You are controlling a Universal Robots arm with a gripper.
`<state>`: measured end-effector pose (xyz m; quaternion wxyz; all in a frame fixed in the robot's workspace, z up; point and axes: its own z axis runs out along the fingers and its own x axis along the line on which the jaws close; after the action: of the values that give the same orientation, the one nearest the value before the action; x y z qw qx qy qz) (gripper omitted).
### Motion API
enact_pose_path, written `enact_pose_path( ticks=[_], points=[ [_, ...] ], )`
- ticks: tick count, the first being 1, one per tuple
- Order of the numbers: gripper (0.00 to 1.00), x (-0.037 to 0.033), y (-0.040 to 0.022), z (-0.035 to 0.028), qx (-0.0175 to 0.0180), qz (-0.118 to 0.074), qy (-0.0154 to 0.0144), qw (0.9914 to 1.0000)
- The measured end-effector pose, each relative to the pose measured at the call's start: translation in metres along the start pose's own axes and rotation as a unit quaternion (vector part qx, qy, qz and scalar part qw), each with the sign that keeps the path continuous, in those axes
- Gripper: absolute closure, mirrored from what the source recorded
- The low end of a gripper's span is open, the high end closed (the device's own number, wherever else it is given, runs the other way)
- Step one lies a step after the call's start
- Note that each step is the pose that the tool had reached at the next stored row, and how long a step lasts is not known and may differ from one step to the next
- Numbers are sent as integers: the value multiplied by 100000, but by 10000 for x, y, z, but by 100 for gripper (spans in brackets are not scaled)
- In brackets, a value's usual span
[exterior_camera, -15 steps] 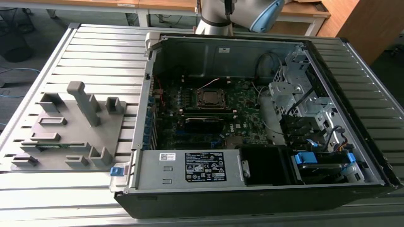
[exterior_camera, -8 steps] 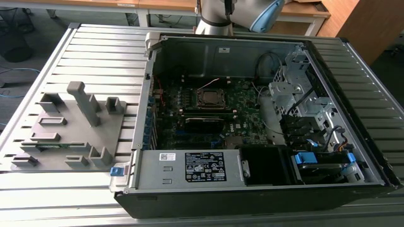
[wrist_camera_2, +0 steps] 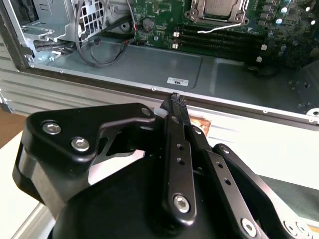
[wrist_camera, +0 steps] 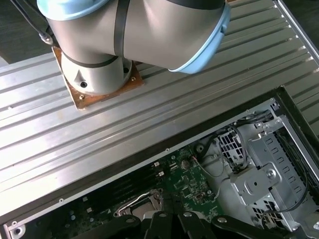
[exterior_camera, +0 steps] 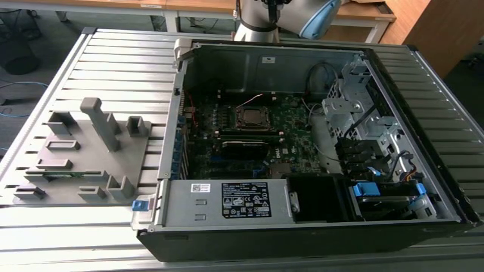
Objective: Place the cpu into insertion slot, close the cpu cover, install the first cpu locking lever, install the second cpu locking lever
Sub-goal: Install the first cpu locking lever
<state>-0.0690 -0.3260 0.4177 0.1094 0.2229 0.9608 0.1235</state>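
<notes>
In the second wrist view the gripper point(wrist_camera_2: 175, 101) hung outside the open computer case point(wrist_camera_2: 124, 64), above its metal side wall. Its jaws were drawn together and nothing was visible between them. The cpu point(wrist_camera_2: 219, 6) lay well apart from the gripper, already seated in the insertion slot point(exterior_camera: 237, 119) on the green motherboard point(exterior_camera: 291, 122); its silvery top showed through the window of the cpu cover point(wrist_camera_2: 193, 14), which seemed to lie flat over it.
</notes>
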Motion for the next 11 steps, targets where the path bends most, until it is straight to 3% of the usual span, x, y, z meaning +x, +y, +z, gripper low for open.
enact_pose_path(
  ticks=[11],
  points=[
    [89,0,0,0,8,-3,-6,100000]
  ],
)
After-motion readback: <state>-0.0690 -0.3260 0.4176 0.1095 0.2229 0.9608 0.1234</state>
